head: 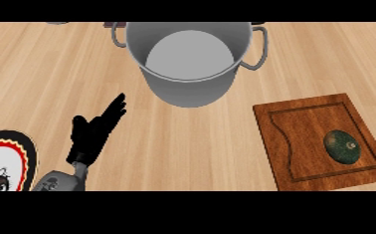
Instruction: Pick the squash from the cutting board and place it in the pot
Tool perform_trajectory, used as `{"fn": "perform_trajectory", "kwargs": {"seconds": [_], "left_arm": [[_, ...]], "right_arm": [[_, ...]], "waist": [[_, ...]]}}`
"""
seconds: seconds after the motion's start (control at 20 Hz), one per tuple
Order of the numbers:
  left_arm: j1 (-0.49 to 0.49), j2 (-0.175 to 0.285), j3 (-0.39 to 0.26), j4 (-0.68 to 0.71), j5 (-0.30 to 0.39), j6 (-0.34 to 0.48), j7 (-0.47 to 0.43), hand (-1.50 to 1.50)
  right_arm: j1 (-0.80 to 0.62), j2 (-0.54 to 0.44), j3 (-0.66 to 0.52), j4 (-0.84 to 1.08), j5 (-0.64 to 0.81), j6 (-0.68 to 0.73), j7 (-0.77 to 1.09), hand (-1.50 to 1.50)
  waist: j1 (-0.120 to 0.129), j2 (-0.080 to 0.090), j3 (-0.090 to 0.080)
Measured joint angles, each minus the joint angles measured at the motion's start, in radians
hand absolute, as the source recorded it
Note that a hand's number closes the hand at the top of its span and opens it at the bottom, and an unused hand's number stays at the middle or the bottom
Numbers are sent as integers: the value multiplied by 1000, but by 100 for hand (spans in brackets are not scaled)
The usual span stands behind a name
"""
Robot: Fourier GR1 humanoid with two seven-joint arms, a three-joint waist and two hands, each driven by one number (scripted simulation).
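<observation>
On the pale wooden counter (pixel 58 78) I count one grey metal pot (pixel 187 91), one brown wooden cutting board (pixel 308 118) and one dark green squash (pixel 342 146). One of my hands shows: my left hand (pixel 94 131), black, on a grey forearm that comes in at the lower left. Its fingers are straight and held slightly apart, pointing up and to the right towards the pot, with the thumb out to the left. It holds nothing and touches none of these things. The pot stands upright at the top centre with two side handles, its mouth open and its pale grey bottom visible. The cutting board lies at the lower right. The squash, round and glossy, rests on the right part of the board, inside its raised border. It is well apart from my left hand, far across to the right, below and to the right of the pot. Part of a plate (pixel 28 148) with a black, yellow and red rim shows at the left edge, just beside my forearm.
</observation>
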Motion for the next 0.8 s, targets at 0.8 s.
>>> {"fn": "perform_trajectory", "kwargs": {"seconds": [0.8], "left_arm": [[-25, -43, 31, 22, -44, -38, 13, 0]], "right_arm": [[-144, -47, 202, 322, 191, 203, 125, -150]], "waist": [[19, 3, 2]]}}
